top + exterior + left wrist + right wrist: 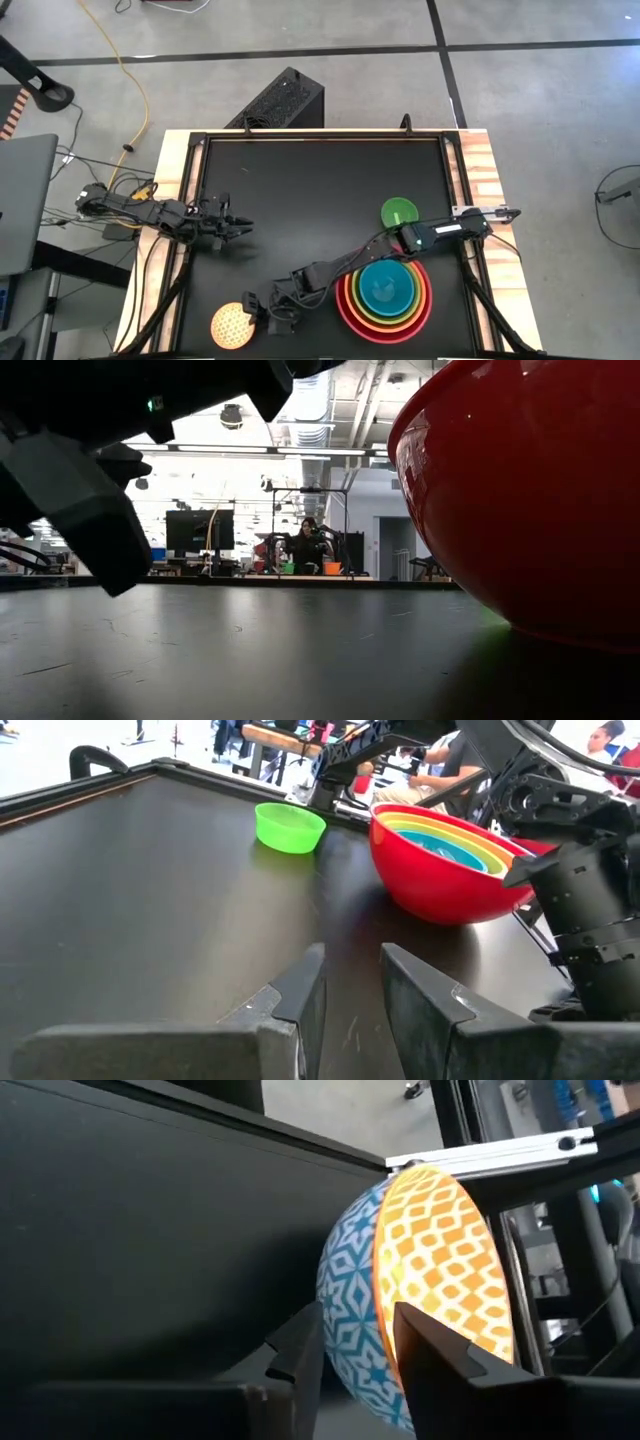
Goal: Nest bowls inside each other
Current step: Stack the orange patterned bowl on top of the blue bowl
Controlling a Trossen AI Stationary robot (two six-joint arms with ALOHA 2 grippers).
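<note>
So the right gripper (355, 1345) had its fingers straddling the rim of the small patterned bowl (420, 1290), one finger on the outside wall, the other inside. They were only narrowly apart and looked pinched on that rim. That bowl was orange-yellow with a white lattice print inside and blue with white star shapes outside, sitting near the front edge of the worktop (320, 190), off to the left of the red bowl (345, 305) and apart from it.

The red bowl was the big one, and it already had the orange bowl (352, 298), the lime green bowl (361, 292) and the blue bowl (388, 286) stacked inside, rims showing as rings. The small green bowl (399, 212) sat alone just behind the red bowl, not touching it.

The left gripper (240, 228) hung well left of the red bowl over bare worktop, fingers a little apart, holding nothing.
</note>
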